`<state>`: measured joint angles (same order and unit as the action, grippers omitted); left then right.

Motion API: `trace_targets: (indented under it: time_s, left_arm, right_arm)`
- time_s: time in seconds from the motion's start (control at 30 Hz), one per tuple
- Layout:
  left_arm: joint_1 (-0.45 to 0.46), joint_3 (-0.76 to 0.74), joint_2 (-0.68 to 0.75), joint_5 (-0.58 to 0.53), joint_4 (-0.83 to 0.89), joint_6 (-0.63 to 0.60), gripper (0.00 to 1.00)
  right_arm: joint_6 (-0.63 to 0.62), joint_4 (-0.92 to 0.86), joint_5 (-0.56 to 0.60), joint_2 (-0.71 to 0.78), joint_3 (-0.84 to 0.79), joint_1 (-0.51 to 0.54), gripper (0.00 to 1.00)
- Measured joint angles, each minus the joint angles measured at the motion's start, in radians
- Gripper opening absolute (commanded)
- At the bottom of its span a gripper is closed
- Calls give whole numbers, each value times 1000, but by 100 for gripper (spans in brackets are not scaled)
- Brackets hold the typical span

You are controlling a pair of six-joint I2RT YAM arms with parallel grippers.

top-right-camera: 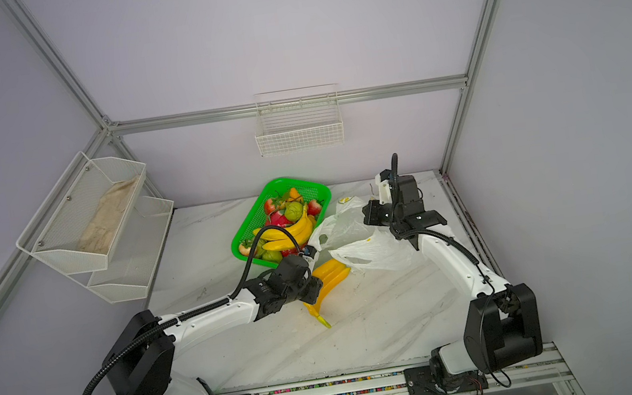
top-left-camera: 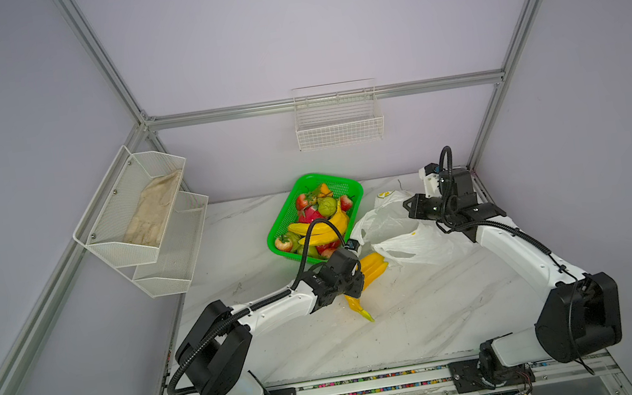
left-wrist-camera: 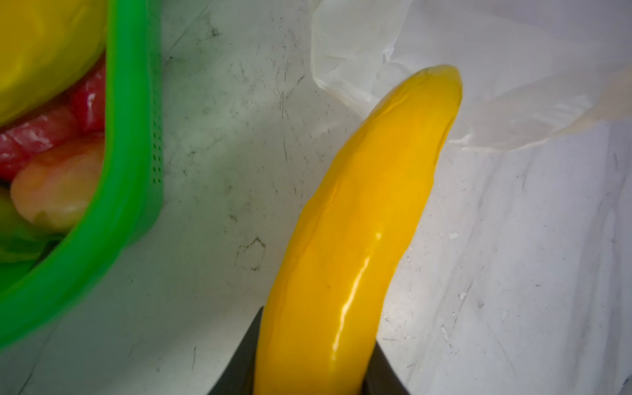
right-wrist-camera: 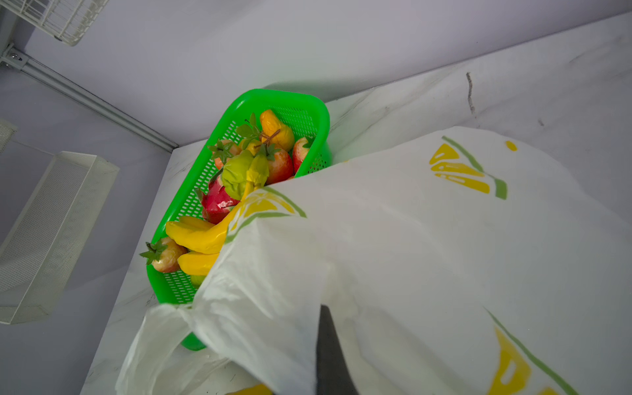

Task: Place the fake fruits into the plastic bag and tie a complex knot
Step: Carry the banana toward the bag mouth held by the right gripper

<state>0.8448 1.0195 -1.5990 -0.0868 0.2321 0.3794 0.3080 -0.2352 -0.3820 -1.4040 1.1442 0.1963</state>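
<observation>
Fruit is in the left gripper [top-left-camera: 357, 281]: a shiny yellow plastic banana bunch [top-left-camera: 372, 268]. Its two dark fingers [left-wrist-camera: 241, 366] sit one on each side of a banana. They are only partly open and squeeze it.

The bunch is low over the white marble table [top-left-camera: 407, 320], but I cannot tell if it touches. Its green stem end points to the front of the table. Its fat end points at the thin white crinkly plastic bag [top-left-camera: 409, 244]. In the left wrist view the banana tip reaches the bag's edge.

The bag lies on the back right part of the table, just beside the bright green mesh plastic basket [top-left-camera: 280, 222]. The basket holds the other fake fruits [top-left-camera: 320, 223]: more bananas, red strawberries, a green pear and a pink dragon fruit.

The right gripper [top-left-camera: 410, 206] is closed tight on the top of the bag and holds that part up. The bag's mouth opens toward the bananas. In the right wrist view the bag, with its yellow lemon prints, hangs over one dark finger [right-wrist-camera: 330, 352].
</observation>
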Motion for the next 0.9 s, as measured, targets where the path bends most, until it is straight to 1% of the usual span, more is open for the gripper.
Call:
trace_targets:
  time_s: [0.2,0.4,0.5,0.6,0.77,0.9]
  left_arm:
    - [-14,128,-28,44,-28,6,12]
    - [-26,152,-38,106,-112,52,11]
    - [-26,152,-56,137,-160,100,11]
    - [-26,160,-79,153,-168,139,11]
    - [-26,255,-147,164,-130,180,12]
    - [-26,302,-165,179,-120,213,12]
  right_arm:
    - [-8,-9,-19,43,-43,0,0]
    - [3,5,-63,73,-64,0,0]
    - [33,23,-105,84,-80,5,0]
    - [74,45,-132,102,-89,12,0]
    - [159,106,-181,148,-113,40,0]
    - [189,140,-193,154,-119,75,0]
